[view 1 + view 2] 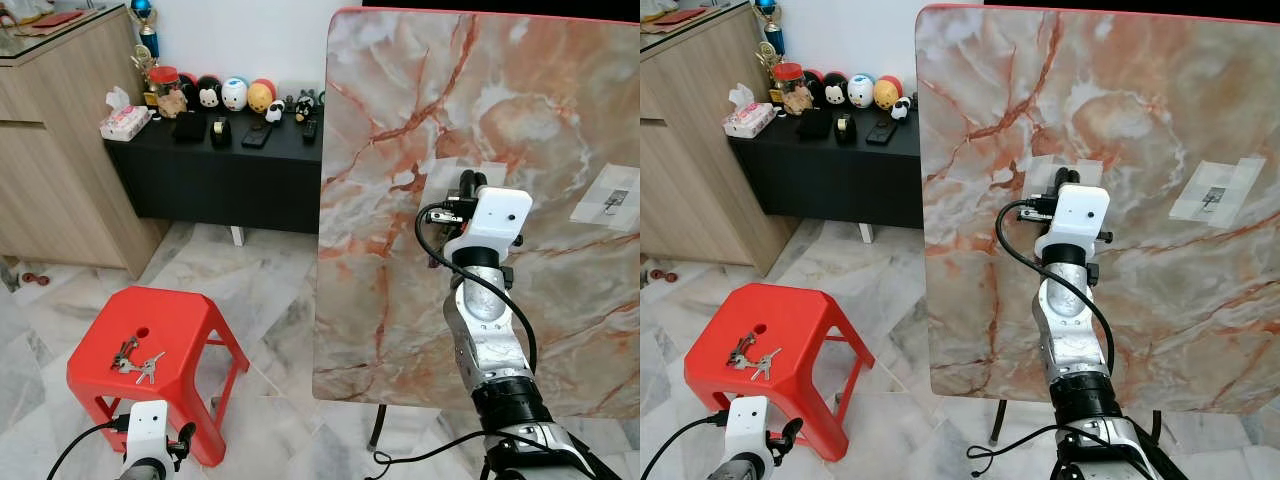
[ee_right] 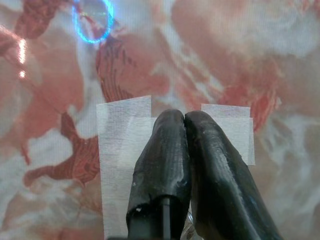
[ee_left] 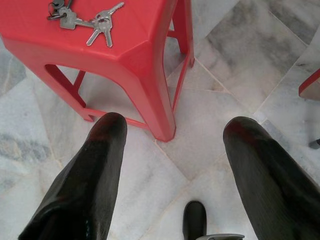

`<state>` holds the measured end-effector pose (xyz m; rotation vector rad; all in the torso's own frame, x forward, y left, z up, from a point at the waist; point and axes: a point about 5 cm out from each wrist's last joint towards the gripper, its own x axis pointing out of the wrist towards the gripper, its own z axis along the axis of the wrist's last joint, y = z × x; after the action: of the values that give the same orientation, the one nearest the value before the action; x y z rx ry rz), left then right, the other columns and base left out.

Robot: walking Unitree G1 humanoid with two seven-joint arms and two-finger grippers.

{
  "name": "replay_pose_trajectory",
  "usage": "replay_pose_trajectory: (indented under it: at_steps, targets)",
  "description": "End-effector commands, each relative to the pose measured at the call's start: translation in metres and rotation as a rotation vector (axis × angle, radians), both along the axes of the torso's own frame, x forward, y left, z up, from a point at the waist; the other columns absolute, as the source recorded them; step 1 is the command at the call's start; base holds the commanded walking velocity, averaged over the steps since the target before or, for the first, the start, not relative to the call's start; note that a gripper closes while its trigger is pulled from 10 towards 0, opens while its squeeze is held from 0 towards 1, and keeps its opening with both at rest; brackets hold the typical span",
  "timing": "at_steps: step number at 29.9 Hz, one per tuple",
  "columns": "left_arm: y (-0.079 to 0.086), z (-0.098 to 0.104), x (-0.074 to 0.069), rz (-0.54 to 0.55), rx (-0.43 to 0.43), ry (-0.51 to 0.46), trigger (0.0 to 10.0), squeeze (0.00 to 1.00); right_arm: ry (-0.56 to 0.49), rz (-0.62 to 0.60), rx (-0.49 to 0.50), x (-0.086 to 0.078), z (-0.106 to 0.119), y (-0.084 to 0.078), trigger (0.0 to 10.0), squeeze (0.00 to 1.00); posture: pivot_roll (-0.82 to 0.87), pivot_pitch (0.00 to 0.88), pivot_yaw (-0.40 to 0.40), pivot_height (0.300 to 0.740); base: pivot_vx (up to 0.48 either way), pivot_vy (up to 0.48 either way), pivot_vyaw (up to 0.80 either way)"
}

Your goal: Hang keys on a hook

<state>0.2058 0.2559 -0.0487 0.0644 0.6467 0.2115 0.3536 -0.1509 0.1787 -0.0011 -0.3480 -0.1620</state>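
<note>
The keys (image 1: 136, 360) lie on top of the red stool (image 1: 185, 345), a small bunch on a ring, just beside the round hole in the seat. The stool stands on the pale marble floor (image 1: 270, 300), off to the robot's left.

Down low on the left, the left end effector (image 3: 175, 135) hangs over the floor in front of the stool, its two black fingers (image 3: 100, 150) spread wide apart, released, with nothing between them. In its wrist view the keys (image 3: 90, 22) show on the stool top, well apart from the fingertips.

Over on the right, the right arm reaches up against the upright marble-patterned board (image 1: 420, 120). The right end effector (image 2: 185, 117) is clenched, its two fingers (image 2: 165, 150) pressed together, tips resting at a patch of white tape (image 2: 120, 130) stuck on the board. Whether anything sits between them, I cannot tell.

A second taped patch with a small metal hook (image 1: 612, 200) sits further to the right on the board.

Behind, a black cabinet (image 1: 200, 170) carries a row of small figurines (image 1: 235, 95) and a tissue pack (image 1: 124, 120).
</note>
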Motion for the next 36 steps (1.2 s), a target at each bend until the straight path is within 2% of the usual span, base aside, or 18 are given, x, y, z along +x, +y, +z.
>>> replay_pose_trajectory:
  at_steps: [1, 11, 36]
  targets:
    - [0.0006, -0.0017, -0.0023, 0.0, 0.004, 0.017, 10.0, 0.0, -0.064, 0.015, 0.012, 0.0014, 0.016, 0.0031, 10.0, 0.0, 0.16, 0.0, -0.041, 0.74, 0.0, 0.0, 0.0]
    - [0.0009, -0.0019, -0.0029, -0.001, 0.003, 0.019, 10.0, 0.0, -0.072, 0.007, 0.031, 0.0007, 0.0181, 0.001, 10.0, 0.0, 0.16, 0.0, -0.041, 0.74, 0.0, 0.0, 0.0]
    - [-0.0011, -0.0016, -0.0011, -0.007, 0.003, 0.018, 10.0, 0.0, -0.048, 0.035, 0.054, -0.0053, 0.0115, 0.009, 10.0, 0.0, 0.16, 0.0, -0.043, 0.74, 0.0, 0.0, 0.0]
